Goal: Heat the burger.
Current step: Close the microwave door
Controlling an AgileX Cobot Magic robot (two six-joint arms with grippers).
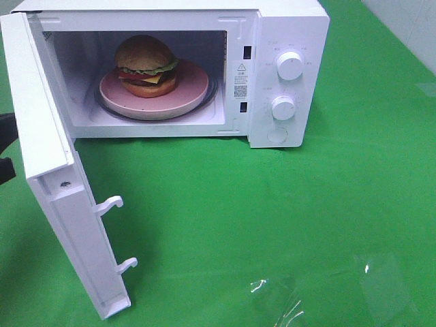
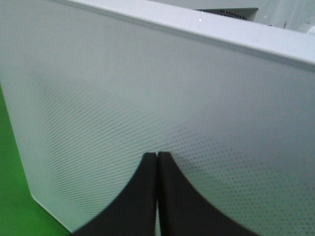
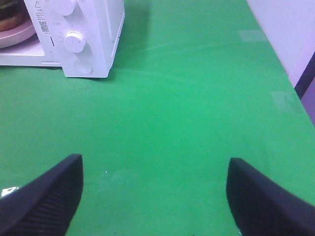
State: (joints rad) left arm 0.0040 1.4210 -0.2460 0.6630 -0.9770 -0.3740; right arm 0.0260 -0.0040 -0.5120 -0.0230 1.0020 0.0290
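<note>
I am looking at the burger sitting on its plate inside the microwave, with the door swung wide toward the left arm's side. The left gripper is clenched on nothing, its tips together at the door's dotted outer face; I cannot tell whether they touch it. The right gripper is spread wide and empty over the green cloth, well apart from the knobs. As I judge it, the food is placed and closing the door is the step in hand, and that is where the trouble lies. The closed tips offer only a narrow point on a smooth panel, so they may skid across it as the door swings and lose the push partway. Too hard a shove could slide the whole microwave on the cloth, since nothing braces it from the other side. The same shove could slam the door and jolt the plate, tipping the stacked burger. Too soft a push may leave the two latch hooks short of their slots, so the door rests ajar and heating cannot begin. Clear film lies on the cloth near the front edge, and I think the right arm could drag it along when it heads for the knobs.
</note>
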